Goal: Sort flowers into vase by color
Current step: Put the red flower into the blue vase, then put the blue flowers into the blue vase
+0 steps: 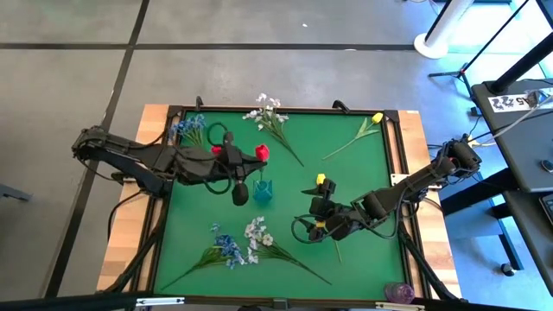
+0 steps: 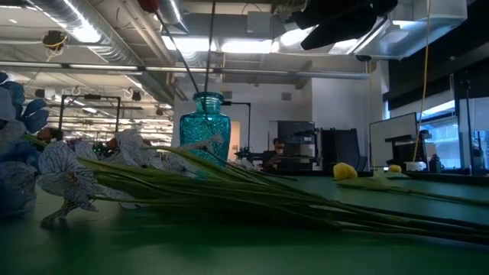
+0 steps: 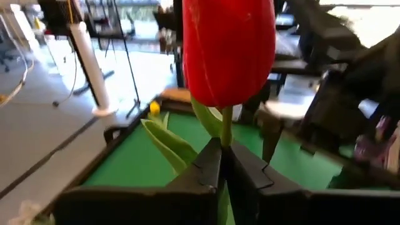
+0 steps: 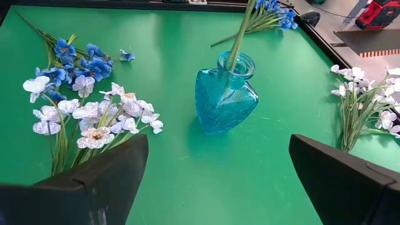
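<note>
The left gripper (image 3: 220, 164) is clamped on the stem of a red tulip (image 3: 229, 50), whose stem end sits in the teal vase (image 4: 223, 95). The right gripper (image 4: 215, 178), fingers wide apart and empty, hovers near the vase. Beyond, blue sprays (image 1: 188, 128), white sprays (image 1: 268, 114) and a yellow tulip (image 1: 377, 117) lie on the green mat (image 1: 294, 173).

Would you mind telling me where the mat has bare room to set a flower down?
Bare green mat lies between the vase and the yellow tulip, and behind the left gripper. Crowded: the blue and white sprays in front, and around the right gripper.

Stem (image 4: 236, 47) in vase (image 4: 224, 100); sprays (image 4: 94, 119) beside.
</note>
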